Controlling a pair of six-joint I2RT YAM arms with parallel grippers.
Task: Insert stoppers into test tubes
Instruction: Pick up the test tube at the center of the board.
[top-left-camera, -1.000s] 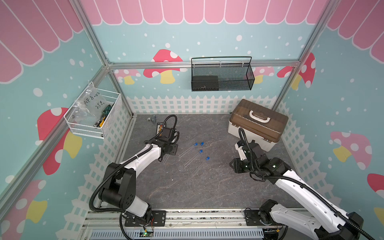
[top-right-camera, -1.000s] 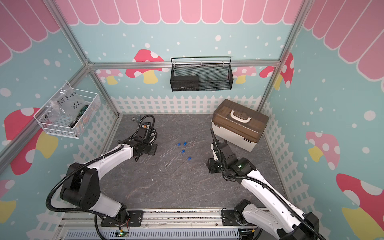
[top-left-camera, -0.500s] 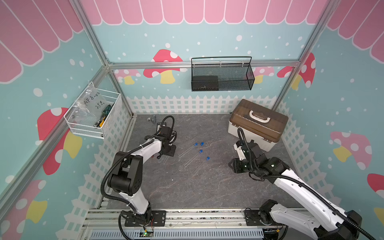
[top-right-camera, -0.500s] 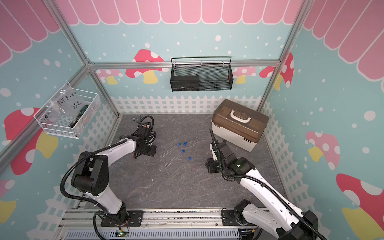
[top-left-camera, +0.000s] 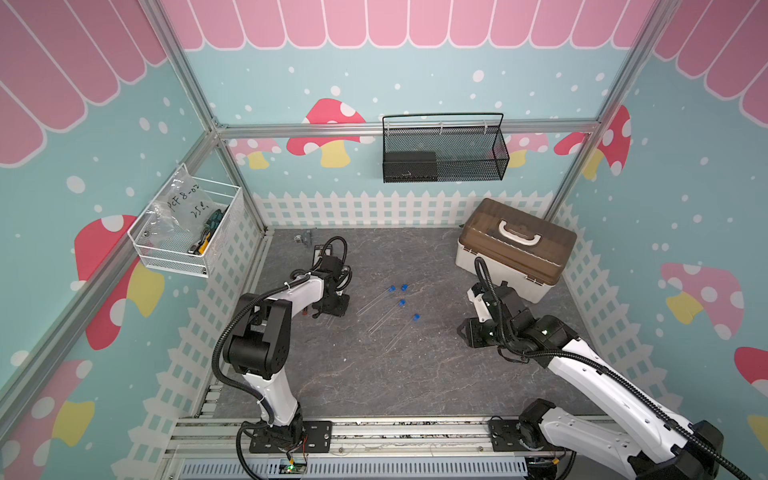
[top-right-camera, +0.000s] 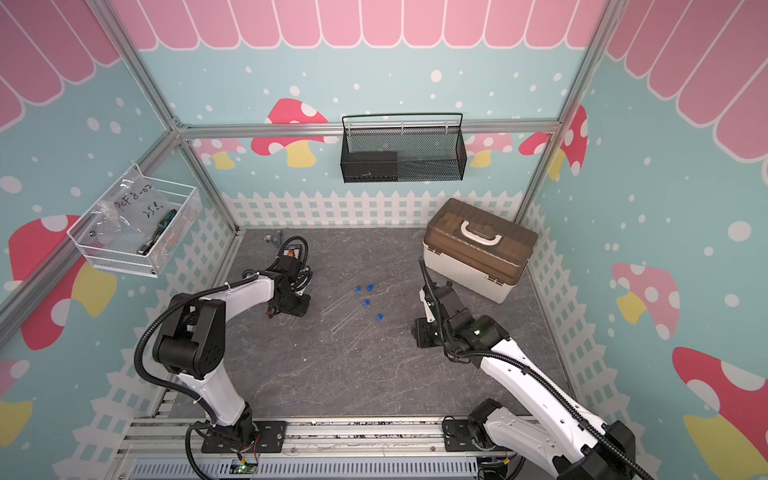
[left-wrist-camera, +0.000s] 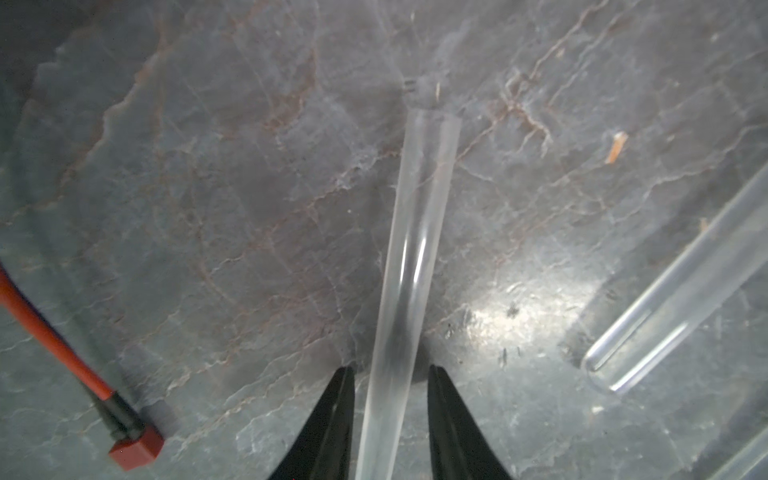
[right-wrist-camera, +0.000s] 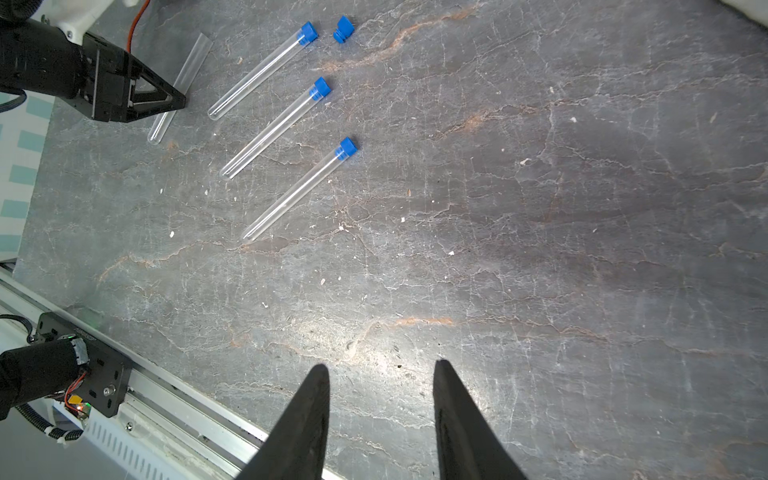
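I am closing the left gripper (left-wrist-camera: 389, 370), straddling the bare test tube (left-wrist-camera: 415, 232), which is lying left of centre in both top views. The right gripper (right-wrist-camera: 380, 368) is hanging released and empty. The loose stopper (top-left-camera: 404, 286) is lying mid-frame beside three stoppered tubes (top-left-camera: 385, 317).

A robot lab booth: mushroom-print walls (top-left-camera: 415, 75), aluminium frame (top-left-camera: 407, 128), test tubes (right-wrist-camera: 274, 130) on a grey mat (top-left-camera: 374, 374).
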